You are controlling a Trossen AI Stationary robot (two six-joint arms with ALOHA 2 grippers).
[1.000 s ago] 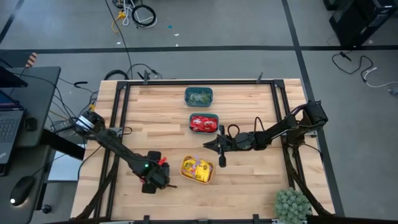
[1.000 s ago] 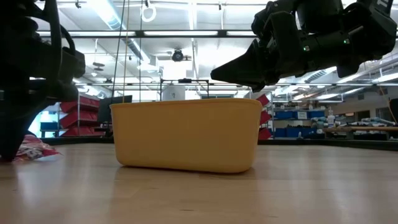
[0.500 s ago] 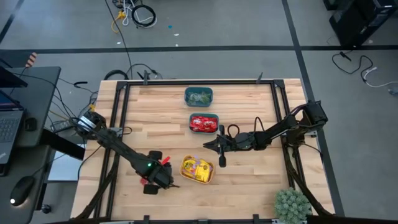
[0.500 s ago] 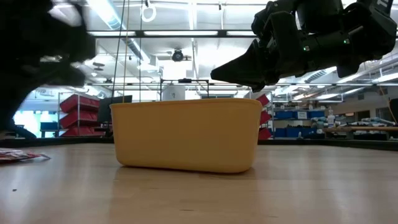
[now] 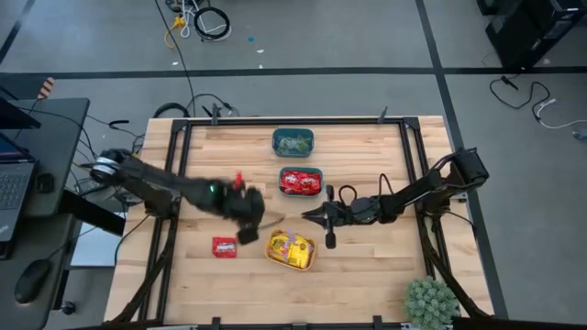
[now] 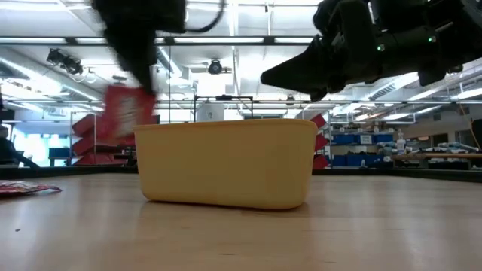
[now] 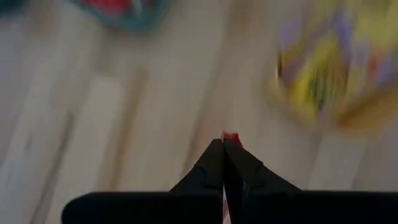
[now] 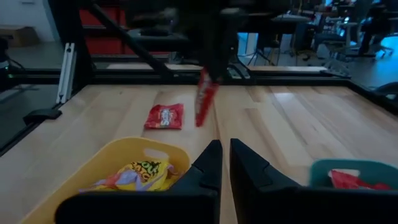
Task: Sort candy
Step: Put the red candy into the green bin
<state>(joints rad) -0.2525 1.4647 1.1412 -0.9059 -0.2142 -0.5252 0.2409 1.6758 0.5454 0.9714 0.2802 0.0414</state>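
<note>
The wooden table [image 5: 367, 275] carries three bins: an orange bin [image 5: 292, 250] full of yellow candy [image 5: 288, 247], a teal bin [image 5: 301, 181] of red candy [image 5: 300, 183], and a farther teal bin [image 5: 293, 141] of pale green pieces [image 5: 293, 142]. The left tool [image 5: 240, 192] hangs above the table between the orange bin and the red-filled teal bin, fingers pinched together on a red packet [image 6: 127, 111] that dangles below them. A second red packet [image 5: 224, 246] lies flat on the table beside the orange bin. The right tool [image 5: 323, 220] waits over the table just beside the orange bin, fingers nearly together, holding nothing. Risk as I judge it: the grip is only on the packet's edge, so a swing could shake it loose or drop it among the yellow ones. Some print is visible on the yellow wrapper and the red packet lying on the table.
</note>
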